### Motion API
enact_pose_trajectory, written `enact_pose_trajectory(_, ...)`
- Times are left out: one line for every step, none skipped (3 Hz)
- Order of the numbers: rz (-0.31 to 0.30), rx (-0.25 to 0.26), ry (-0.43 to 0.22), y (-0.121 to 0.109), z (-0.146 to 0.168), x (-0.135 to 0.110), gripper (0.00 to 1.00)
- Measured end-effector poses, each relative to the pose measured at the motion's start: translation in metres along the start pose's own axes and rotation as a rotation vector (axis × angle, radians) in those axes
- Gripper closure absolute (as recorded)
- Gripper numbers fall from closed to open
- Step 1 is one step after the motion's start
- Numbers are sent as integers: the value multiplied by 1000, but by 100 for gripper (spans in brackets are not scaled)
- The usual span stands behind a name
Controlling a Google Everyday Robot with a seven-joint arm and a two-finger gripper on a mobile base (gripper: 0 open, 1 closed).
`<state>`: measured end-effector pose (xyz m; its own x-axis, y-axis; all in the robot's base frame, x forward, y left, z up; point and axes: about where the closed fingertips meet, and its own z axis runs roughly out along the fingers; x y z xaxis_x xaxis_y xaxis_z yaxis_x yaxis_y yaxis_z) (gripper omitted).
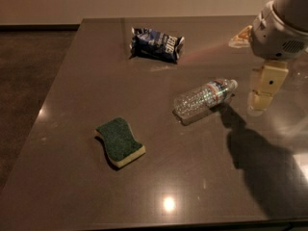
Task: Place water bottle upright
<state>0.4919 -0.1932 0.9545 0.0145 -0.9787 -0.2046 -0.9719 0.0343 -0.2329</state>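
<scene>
The water bottle (204, 99) is clear and ribbed with a white cap and a thin label band near its neck. It lies on its side on the dark table (72, 177), right of the middle, cap pointing right and away. My gripper (263, 89) hangs from the white arm at the right, above the table, just right of the bottle's cap and apart from it. It holds nothing that I can see.
A dark blue snack bag (156, 44) lies at the back middle. A green and yellow sponge (119, 142) lies front left of the bottle. The arm's shadow (264, 162) falls front right. A pale object (239, 37) lies at the back right.
</scene>
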Motion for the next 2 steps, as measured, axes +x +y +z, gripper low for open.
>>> enact_pose_trajectory(-171, -60, -43, -25, 32, -1, 0)
enact_pose_trajectory(-248, -89, -60, -35, 49, -1, 0)
